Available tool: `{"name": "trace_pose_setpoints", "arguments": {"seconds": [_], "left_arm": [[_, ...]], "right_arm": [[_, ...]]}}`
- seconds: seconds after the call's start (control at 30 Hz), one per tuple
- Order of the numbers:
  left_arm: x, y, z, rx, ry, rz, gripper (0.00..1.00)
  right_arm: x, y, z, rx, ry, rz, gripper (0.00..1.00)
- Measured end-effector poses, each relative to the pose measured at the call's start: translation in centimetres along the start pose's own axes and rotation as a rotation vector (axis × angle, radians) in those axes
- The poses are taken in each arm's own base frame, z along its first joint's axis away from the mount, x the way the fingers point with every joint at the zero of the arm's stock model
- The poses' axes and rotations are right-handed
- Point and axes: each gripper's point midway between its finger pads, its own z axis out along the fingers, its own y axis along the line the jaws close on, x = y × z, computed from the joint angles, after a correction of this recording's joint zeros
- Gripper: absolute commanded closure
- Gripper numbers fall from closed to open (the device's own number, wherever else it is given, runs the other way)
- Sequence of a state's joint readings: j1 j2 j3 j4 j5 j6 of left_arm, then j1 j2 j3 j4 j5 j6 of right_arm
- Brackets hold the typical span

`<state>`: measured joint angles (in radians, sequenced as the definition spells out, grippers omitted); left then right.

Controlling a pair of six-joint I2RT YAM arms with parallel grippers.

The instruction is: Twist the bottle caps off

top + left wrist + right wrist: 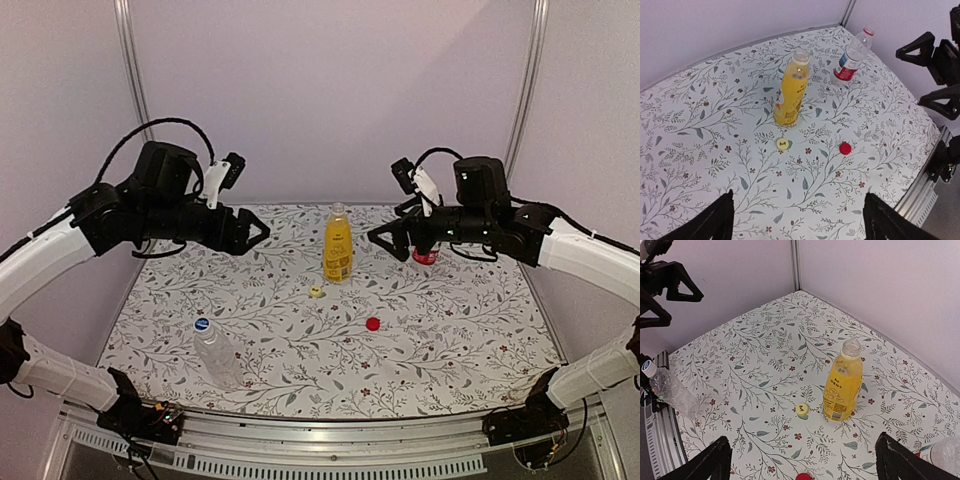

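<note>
A yellow-orange bottle (338,245) stands upright mid-table with its neck uncapped. Its yellow cap (316,292) and a red cap (373,323) lie loose on the flowered table (450,340) in front of it. A clear bottle (218,355) at the front left wears a blue cap (202,324). The red-labelled bottle (849,59) stands at the back right, partly hidden behind my right gripper (378,238). My left gripper (258,232) hovers open to the yellow bottle's left. Both wrist views show wide-open, empty grippers: left (799,212), right (802,457).
Pale walls close in the table at the back and sides, with metal posts (130,60) in the corners. An aluminium rail (330,440) runs along the front edge between the arm bases.
</note>
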<state>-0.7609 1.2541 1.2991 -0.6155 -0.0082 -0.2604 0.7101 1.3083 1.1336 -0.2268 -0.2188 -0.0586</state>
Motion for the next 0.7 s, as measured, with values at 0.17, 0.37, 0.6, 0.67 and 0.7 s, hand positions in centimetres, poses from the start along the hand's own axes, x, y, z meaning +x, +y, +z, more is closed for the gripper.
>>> {"name": "trace_pose_setpoints", "arguments": {"seconds": [0.17, 0.37, 0.6, 0.67, 0.7], "left_arm": [[3.6, -0.7, -3.6, -0.021, 0.107, -0.12, 0.16], [10.6, -2.4, -5.1, -0.06, 0.334, -0.191, 0.17], [15.3, -0.7, -6.4, -0.175, 0.49, -0.242, 0.22], [16.3, -0.2, -6.6, -0.203, 0.519, -0.247, 0.24], [16.7, -0.1, -6.7, -0.213, 0.532, -0.247, 0.27]], "right_arm": [[0.9, -0.2, 1.0, -0.001, 0.032, 0.014, 0.01], [2.0, -0.3, 1.8, -0.002, 0.07, 0.032, 0.01], [2.7, -0.3, 2.4, -0.011, 0.092, 0.039, 0.01], [2.7, -0.2, 2.4, -0.014, 0.093, 0.041, 0.01], [2.7, -0.2, 2.4, -0.016, 0.092, 0.042, 0.01]]}}
